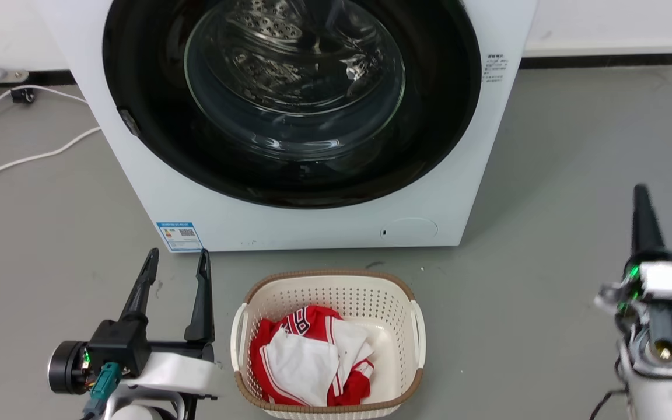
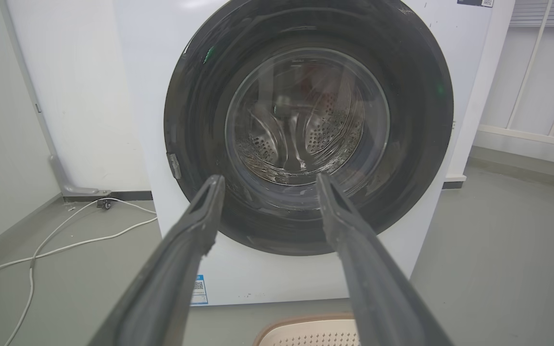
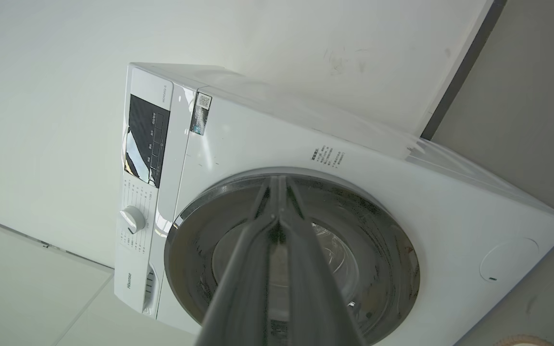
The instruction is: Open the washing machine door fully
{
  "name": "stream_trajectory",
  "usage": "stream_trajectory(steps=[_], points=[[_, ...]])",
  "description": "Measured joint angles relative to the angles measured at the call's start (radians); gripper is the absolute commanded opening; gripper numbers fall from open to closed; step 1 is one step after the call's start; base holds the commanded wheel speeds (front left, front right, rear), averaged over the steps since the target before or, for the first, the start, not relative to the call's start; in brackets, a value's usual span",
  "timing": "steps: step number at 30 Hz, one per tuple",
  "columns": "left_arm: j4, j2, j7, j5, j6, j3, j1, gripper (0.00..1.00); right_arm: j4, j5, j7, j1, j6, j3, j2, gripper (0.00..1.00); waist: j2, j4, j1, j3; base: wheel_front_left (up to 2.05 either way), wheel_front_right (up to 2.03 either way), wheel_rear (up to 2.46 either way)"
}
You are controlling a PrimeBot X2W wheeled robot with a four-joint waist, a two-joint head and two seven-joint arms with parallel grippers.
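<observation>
The door (image 1: 292, 87) is shut, flush in the front of the washer (image 1: 452, 192) on the far side of the floor (image 1: 546, 204) from me, so none of the opening is done yet. A small grey tab (image 1: 129, 121) on its left rim looks like the place to pull, though I cannot tell whether it is a latch or a hinge.

My left gripper (image 1: 177, 256) hangs low at the near left. Its fingers are spread and point at the lower part of the door, apart from it. I judge the spread is there to take the rim or the tab.

My right gripper (image 1: 641, 198) hangs at the near right, well apart from the washer, its fingers pressed together on nothing. It is on the move.

The basket (image 1: 330, 274) of red and white clothes (image 1: 312, 356) stands on the floor just in front of the washer, between my grippers. That is handy for loading, but it may crowd a low reach to the door.
</observation>
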Motion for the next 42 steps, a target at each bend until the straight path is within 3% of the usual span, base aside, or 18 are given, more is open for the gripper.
stream_trajectory(steps=[10,17,27,32,42], points=[[-0.014,-0.001,0.0,0.014,-0.013,-0.006,-0.088,1.0,0.195,0.066,0.122,-0.372,0.0,-0.089,-0.064,0.0,0.0,0.008,0.0001,0.103,0.0,0.0,0.0],[-0.017,0.0,0.0,0.014,-0.016,-0.018,-0.153,1.0,0.354,0.073,0.264,-0.629,0.0,-0.084,-0.137,0.0,0.0,0.024,0.0001,0.184,0.0,0.0,0.0],[-0.022,0.0,0.0,0.018,-0.023,-0.02,-0.207,1.0,0.593,-0.062,0.473,-0.948,0.0,0.021,-0.189,0.0,0.0,0.043,0.0002,0.274,0.0,0.0,0.0],[-0.03,0.0,0.0,0.02,-0.028,-0.019,-0.232,1.0,0.702,-0.179,0.518,-1.08,0.0,0.087,-0.19,0.0,0.0,0.051,0.0001,0.318,0.0,0.0,0.0],[-0.045,0.0,0.0,0.015,-0.03,-0.026,-0.273,1.0,0.843,-0.283,0.548,-1.222,0.0,0.117,-0.168,0.0,0.0,0.075,0.0001,0.398,0.0,0.0,0.0]])
